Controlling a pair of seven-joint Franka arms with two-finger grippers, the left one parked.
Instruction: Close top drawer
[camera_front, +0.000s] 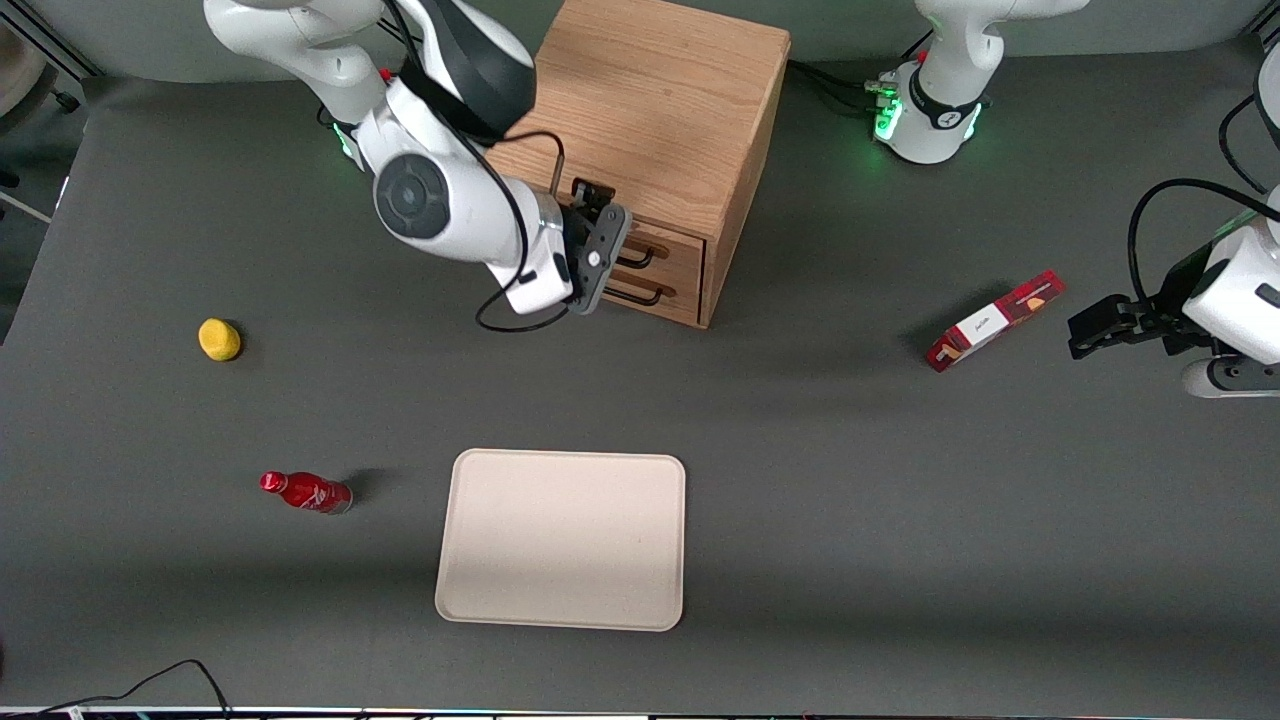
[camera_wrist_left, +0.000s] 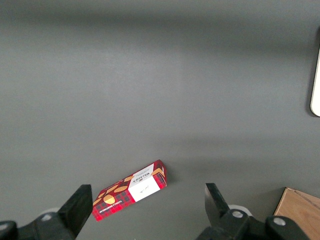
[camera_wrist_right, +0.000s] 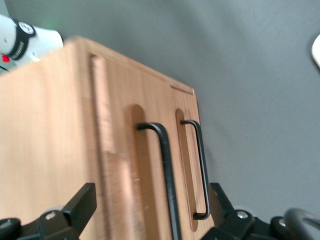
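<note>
On the desk stands one oak cabinet with two drawers: the top drawer and one bottom drawer, each carrying one black wire handle. Also there: one beige tray, one red bottle, one yellow lemon-like object, one red snack box. One gripper is at the drawer fronts.

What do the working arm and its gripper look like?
The right arm has glossy white shells, a dark grey round joint cap and a black band nearer its base. A thin black cable loops along it. Its gripper, in front of the top drawer, is black with flat dark grey fingers.
</note>
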